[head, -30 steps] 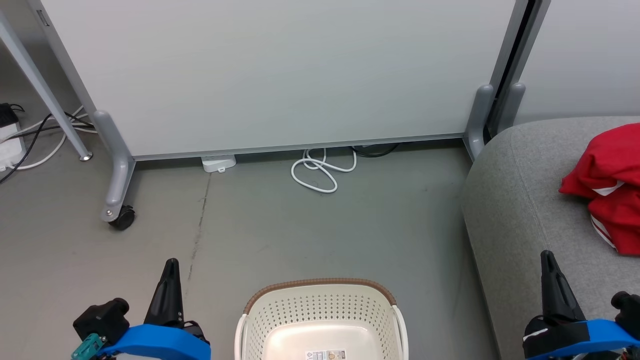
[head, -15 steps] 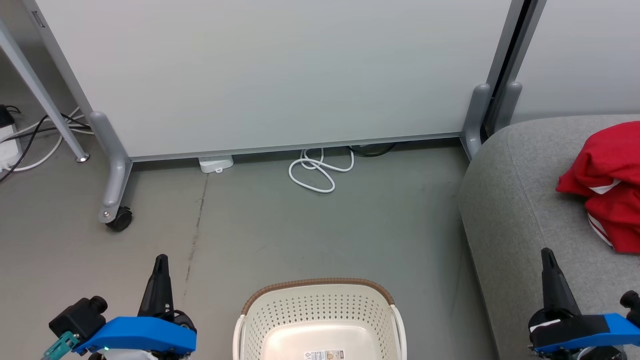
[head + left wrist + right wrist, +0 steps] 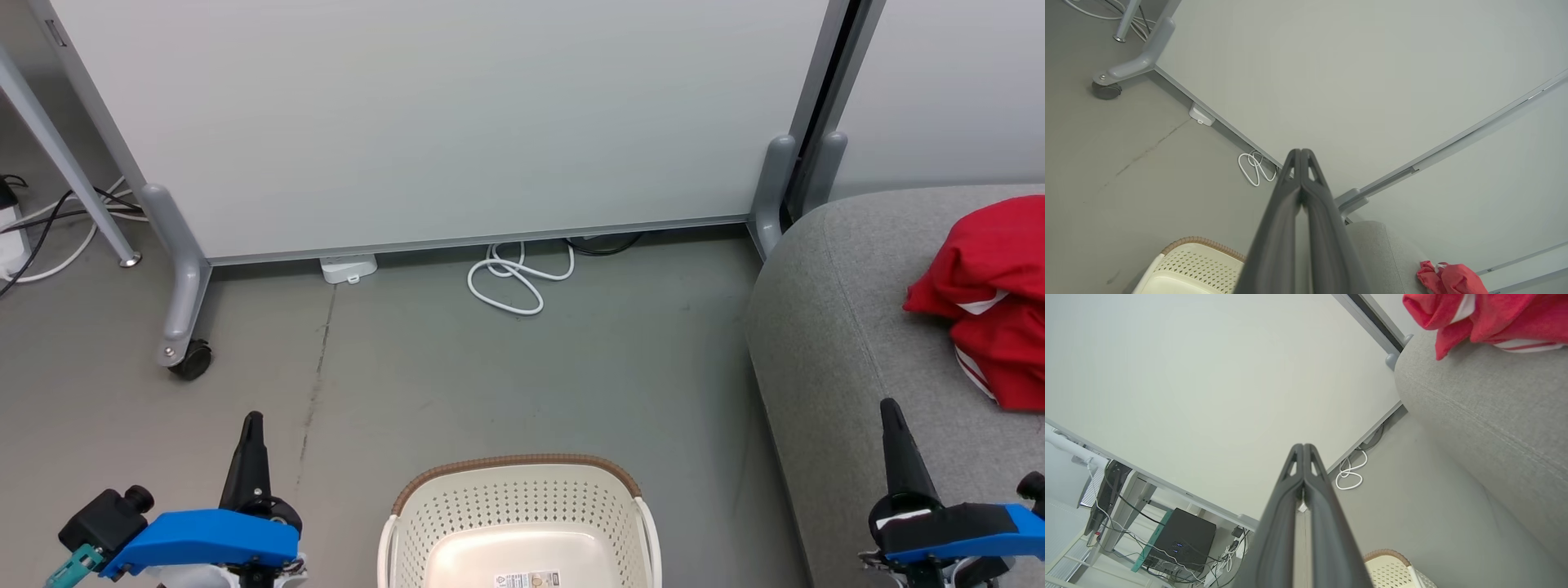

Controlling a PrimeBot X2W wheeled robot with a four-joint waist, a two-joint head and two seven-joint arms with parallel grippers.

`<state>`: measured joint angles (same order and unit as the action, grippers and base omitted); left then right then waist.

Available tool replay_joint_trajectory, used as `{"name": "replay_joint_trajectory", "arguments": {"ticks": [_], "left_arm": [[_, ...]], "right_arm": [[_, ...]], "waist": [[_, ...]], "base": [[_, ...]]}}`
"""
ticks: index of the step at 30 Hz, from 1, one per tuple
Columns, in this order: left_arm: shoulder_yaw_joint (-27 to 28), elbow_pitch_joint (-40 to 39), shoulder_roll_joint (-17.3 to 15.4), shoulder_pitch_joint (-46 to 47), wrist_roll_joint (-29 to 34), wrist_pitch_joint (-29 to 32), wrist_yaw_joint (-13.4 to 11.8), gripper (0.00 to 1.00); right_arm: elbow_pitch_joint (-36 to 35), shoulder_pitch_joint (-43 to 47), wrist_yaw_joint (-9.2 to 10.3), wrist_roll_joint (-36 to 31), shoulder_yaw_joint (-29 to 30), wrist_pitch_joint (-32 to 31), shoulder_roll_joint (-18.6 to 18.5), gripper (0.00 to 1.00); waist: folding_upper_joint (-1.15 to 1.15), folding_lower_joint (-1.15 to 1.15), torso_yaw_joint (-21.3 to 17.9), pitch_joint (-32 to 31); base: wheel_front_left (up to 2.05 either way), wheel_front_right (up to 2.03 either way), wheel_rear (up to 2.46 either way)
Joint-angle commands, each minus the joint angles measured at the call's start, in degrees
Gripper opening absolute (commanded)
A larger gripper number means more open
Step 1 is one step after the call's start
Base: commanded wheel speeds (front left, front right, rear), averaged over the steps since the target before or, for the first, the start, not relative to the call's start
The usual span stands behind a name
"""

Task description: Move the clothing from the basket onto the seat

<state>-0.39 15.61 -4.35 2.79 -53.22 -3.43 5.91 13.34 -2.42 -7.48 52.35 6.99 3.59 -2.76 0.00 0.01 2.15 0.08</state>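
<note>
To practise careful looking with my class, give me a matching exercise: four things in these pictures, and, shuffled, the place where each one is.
1 clothing
2 basket
3 white cable
4 caster wheel

A coiled by the partition's foot
B heaped on the seat
C under the partition's left leg
D on the floor, label showing inside

Pairs: 1-B, 2-D, 3-A, 4-C

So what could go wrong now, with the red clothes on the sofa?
1. The basket is cut off at the picture's bottom, so a garment might hide in the unseen part.
2. If the robot rolls forward, its wheels might snag the white cable looped ahead.
3. The right gripper, shut and empty, hangs close to the sofa and might bump it in a turn.
</note>
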Motion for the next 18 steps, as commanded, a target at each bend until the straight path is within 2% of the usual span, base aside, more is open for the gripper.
{"name": "replay_joint_trajectory", "arguments": {"ticks": [1, 18], "left_arm": [[0.62, -0.82, -0.05, 1.66, -1.48, 0.38, 0.22, 0.0], [2.51, -1.09, 0.37, 2.32, -12.25, 3.19, 0.68, 0.0]], "right_arm": [[-0.48, -1.48, -0.01, 1.47, 0.0, -0.43, -0.24, 0.0], [-0.17, -2.31, -0.02, 12.55, -0.13, -3.23, -0.23, 0.0]], "waist": [[0.0, 0.0, -0.03, 0.0], [0.0, 0.0, -0.5, 0.02]], "base": [[0.0, 0.0, 0.0], [0.0, 0.0, 0.0]]}}
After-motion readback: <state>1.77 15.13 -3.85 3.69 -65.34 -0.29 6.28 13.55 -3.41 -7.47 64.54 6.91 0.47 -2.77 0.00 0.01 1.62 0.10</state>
